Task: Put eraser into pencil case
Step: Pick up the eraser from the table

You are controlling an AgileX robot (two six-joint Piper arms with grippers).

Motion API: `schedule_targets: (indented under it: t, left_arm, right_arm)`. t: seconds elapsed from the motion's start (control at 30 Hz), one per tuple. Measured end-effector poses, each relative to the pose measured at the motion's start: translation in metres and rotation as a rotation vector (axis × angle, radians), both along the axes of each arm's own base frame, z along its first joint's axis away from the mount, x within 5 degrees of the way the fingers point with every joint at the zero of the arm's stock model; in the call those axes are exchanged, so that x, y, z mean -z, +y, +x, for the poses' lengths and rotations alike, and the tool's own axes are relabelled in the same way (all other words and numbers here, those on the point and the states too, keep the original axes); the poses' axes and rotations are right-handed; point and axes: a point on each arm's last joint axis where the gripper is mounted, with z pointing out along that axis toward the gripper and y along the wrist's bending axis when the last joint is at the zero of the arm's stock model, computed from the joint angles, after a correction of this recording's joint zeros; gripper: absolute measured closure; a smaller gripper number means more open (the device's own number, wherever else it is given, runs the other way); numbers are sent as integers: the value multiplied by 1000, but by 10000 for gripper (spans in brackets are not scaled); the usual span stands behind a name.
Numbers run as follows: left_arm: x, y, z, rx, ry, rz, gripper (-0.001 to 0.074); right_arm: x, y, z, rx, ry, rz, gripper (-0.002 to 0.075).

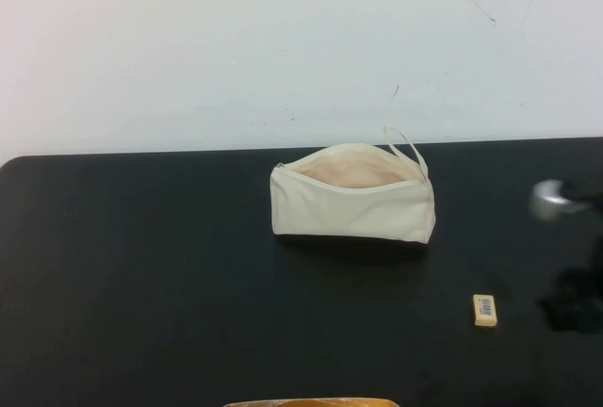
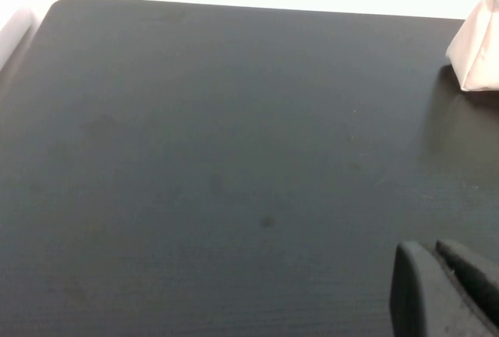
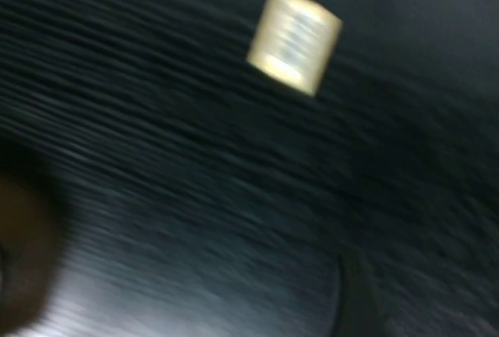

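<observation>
The cream-white pencil case [image 1: 353, 203] stands on the black table [image 1: 141, 275], unzipped, its peach lining showing and its loop strap [image 1: 407, 148] at the right end. One corner of it shows in the left wrist view [image 2: 477, 48]. The small pale yellow eraser [image 1: 484, 310] lies label up on the table, in front of and to the right of the case. It also shows in the right wrist view [image 3: 295, 38]. My right gripper [image 1: 571, 300] is a blurred dark shape at the table's right edge, just right of the eraser. My left gripper [image 2: 433, 250] is shut and empty, over bare table left of the case.
A white wall [image 1: 283, 40] rises behind the table's far edge. A thin orange-brown edge [image 1: 311, 403] shows at the near edge of the high view. A grey part of the right arm [image 1: 551, 200] hangs blurred at the far right.
</observation>
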Motion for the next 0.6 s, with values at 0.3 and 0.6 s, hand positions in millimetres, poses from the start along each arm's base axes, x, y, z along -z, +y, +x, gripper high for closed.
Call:
schedule_targets:
  t: [0.3, 0.6]
  left_arm:
    - [0, 0, 0, 0, 0, 0, 736]
    - [0, 0, 0, 0, 0, -1, 736]
  right_arm:
    - [18, 68, 38, -100, 12, -32, 260]
    - [50, 77, 69, -14, 45, -121, 258]
